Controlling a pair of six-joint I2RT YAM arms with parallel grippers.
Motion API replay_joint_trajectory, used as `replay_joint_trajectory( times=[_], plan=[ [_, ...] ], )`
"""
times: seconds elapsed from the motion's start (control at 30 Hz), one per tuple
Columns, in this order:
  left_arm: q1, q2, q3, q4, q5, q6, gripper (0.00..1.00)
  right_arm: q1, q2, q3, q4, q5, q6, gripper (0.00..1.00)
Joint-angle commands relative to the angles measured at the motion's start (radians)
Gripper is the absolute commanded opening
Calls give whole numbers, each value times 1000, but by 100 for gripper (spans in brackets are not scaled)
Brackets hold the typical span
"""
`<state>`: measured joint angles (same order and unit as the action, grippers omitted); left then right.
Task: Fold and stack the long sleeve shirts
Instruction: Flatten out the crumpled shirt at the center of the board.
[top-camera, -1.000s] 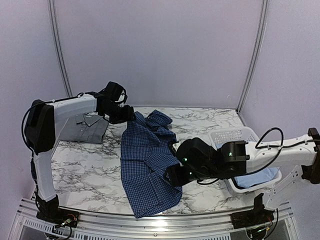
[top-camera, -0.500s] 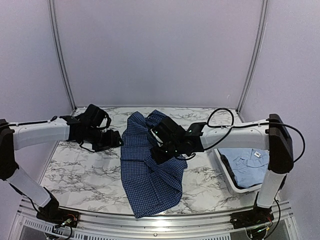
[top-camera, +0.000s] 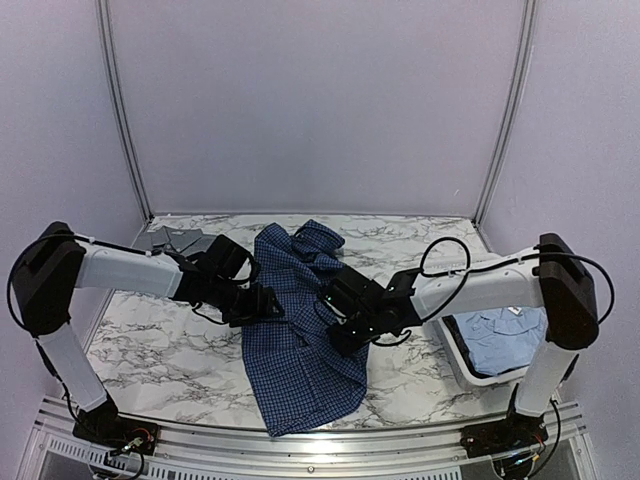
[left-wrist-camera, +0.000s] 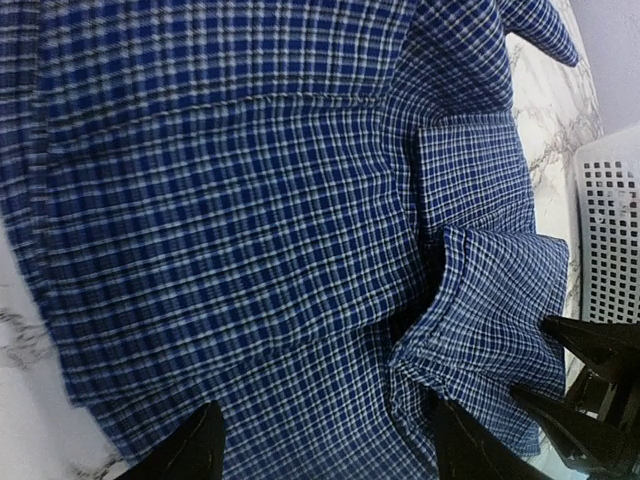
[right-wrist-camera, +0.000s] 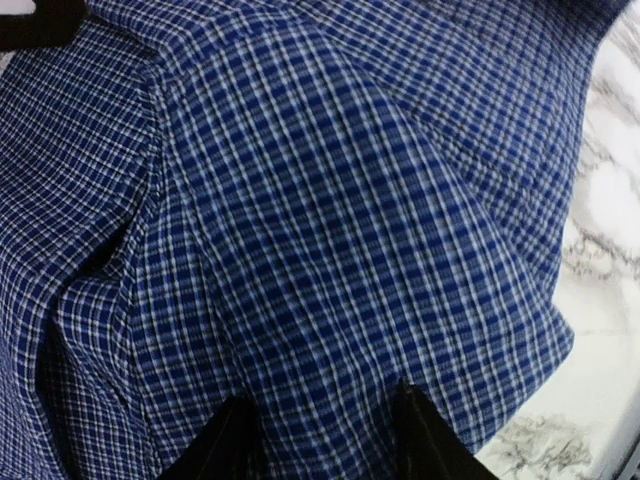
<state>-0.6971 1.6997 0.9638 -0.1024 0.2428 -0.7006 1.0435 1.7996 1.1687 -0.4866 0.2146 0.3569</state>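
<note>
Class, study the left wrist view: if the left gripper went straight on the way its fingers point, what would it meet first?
The dark blue checked shirt: its cloth fills the view ahead of the left gripper, whose jaws stand open. How near the cloth lies, the picture does not settle.

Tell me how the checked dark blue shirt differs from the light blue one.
The checked dark blue shirt has a fine check; the light blue shirt is plain. The checked one lies spread and rumpled on the marble table; the light blue one sits in a white basket. The left end effector and the right end effector are both at the checked one, neither at the light blue. Both are blue cloth shirts.
</note>
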Motion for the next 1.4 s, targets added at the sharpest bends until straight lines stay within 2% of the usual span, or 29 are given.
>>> replay_joint_trajectory(
  times=[0.0, 0.17, 0.27, 0.43, 0.67, 0.77, 0.93, 1.0, 1.17, 1.37],
  plan=[
    [-15, 90, 38, 93, 65, -33, 74, 27, -89, -59, -7, -19, 110, 40],
    [-10, 164, 73, 88, 31, -39, 74, 62, -127, -107, -44, -6, 167, 12],
    [6, 196, 89, 72, 19, -37, 74, 83, -143, -135, -66, -15, 189, 0],
    [46, 216, 99, 57, 16, -22, 74, 123, -220, -207, -119, -15, 245, 0],
    [62, 218, 111, 38, 32, 9, 74, 164, -349, -386, -91, -115, 365, 0],
    [62, 200, 115, 33, 33, 23, 74, 174, -373, -396, -95, -118, 389, 6],
    [58, 131, 121, 22, 34, 47, 74, 165, -402, -299, -125, -17, 375, 43],
    [56, 91, 122, 9, 13, 57, 72, 143, -379, -222, -124, 15, 345, 51],
    [55, 15, 150, -62, -118, 124, 63, 47, -261, -54, -62, 85, 242, 54],
    [56, 112, 274, -159, -278, 214, 66, -58, -86, 106, 37, 66, 138, 54]
  ],
)
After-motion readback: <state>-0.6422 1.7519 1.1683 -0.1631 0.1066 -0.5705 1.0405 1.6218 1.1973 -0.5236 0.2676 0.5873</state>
